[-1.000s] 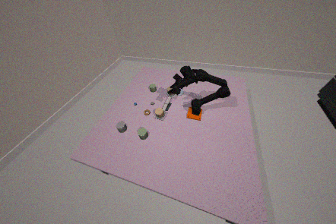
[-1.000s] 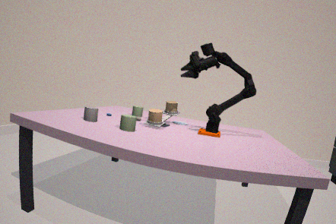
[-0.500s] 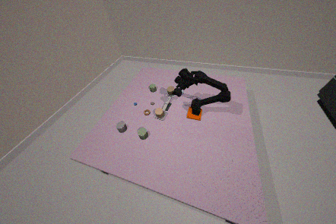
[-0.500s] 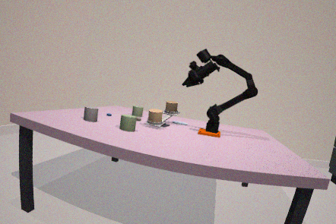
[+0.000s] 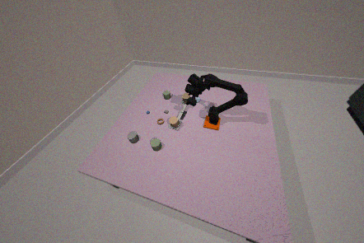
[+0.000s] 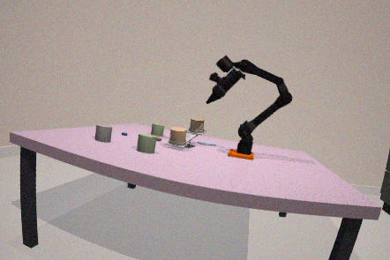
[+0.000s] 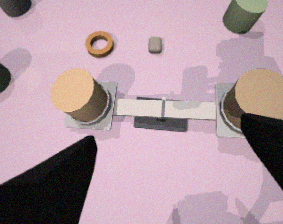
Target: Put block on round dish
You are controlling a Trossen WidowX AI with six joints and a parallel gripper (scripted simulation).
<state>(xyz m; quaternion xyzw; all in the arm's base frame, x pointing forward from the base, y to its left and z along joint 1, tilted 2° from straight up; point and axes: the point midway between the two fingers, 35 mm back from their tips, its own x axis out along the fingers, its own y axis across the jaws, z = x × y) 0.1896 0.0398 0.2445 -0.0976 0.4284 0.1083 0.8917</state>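
Wrist view: the block is out of sight, probably beneath the lower tan cup (image 5: pixel 174 122) (image 6: pixel 178 136) (image 7: pixel 72 92), at nine o'clock on the balance (image 5: pixel 181 111) (image 6: pixel 192 137) (image 7: pixel 194 110). That pan seems to sit lower, which would be the hidden weight tipping the beam; the higher tan cup (image 5: pixel 185 96) (image 6: pixel 197 125) (image 7: pixel 264 92), at three, should be left alone. The jaws (image 5: pixel 191 101) (image 6: pixel 208 101) stand wide open with nothing between them, above the balance, presumably to keep room for a careful choice. An orange ring (image 5: pixel 161 121) (image 7: pixel 93 50) lies towards eleven, a small grey block (image 5: pixel 166 111) (image 7: pixel 155 45) at twelve. From above, the pale-blue dish (image 5: pixel 198 100) (image 6: pixel 206 144) appears around two, uncovered as the task needs.
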